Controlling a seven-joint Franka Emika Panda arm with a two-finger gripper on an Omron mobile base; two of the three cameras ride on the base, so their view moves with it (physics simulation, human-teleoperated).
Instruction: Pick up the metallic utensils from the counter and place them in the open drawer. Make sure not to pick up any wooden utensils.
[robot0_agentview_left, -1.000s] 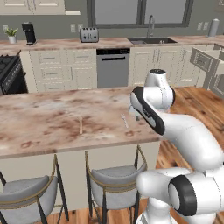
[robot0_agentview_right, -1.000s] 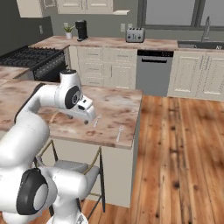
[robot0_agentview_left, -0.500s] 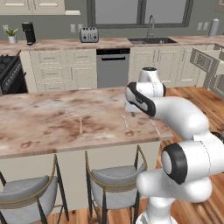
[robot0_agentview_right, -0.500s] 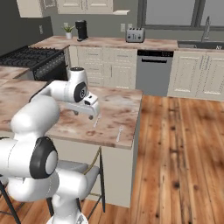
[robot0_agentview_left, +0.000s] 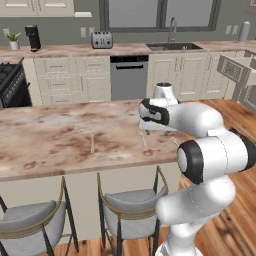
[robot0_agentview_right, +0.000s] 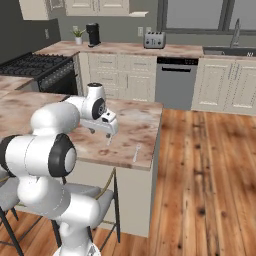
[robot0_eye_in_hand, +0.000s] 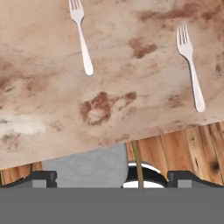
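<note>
Marbled counter (robot0_eye_in_hand: 52, 109) carried two silver forks (robot0_eye_in_hand: 81, 35) (robot0_eye_in_hand: 190, 65) lying well apart w/ tines same way, gripper (robot0_eye_in_hand: 109, 177) above, jaws fully spread, holding nothing.

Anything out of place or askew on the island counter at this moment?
Nothing spilled or damaged. Two silver forks lie flat and apart near the counter edge, and a pale wooden stick lies farther along. The open tool hovers empty.
</note>
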